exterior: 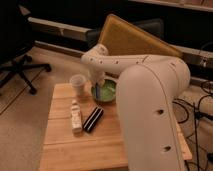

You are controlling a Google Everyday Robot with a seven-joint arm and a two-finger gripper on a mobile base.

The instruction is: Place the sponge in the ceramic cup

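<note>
Sponge, the small flat light-blue piece with wavy edges (95,92), hangs at the tip of the white arm's two-finger gripper (96,86). It sits at the left rim of the wide green bowl (109,94) and just right of the small pale whitish-beige ceramic cup (78,83). The claw is drawn together, and by the way the blue piece hangs there you can take it as pinched on the sponge. Whether the sponge's lower end brushes the bowl's rim you cannot tell. The step in hand looks like the carry across to the cup. Lift clear of the bowl's edge before you go left, and stop with the fingertips centred over the cup's mouth. Then come down until the sponge's lower end is inside the rim, and only then let go. The cup is narrow and probably light, so a sideways nudge could tip it or slide it on the pale wooden table (65,147). Feed the sponge in end-first, since laid flat it may bridge the rim. The small whitish bottle (75,116) and the black block with a white stripe (93,119) lie nearer the camera, apart from that path. From here the sponge shows only as a thin pale-blue sliver, mostly hidden by the fingers.
</note>
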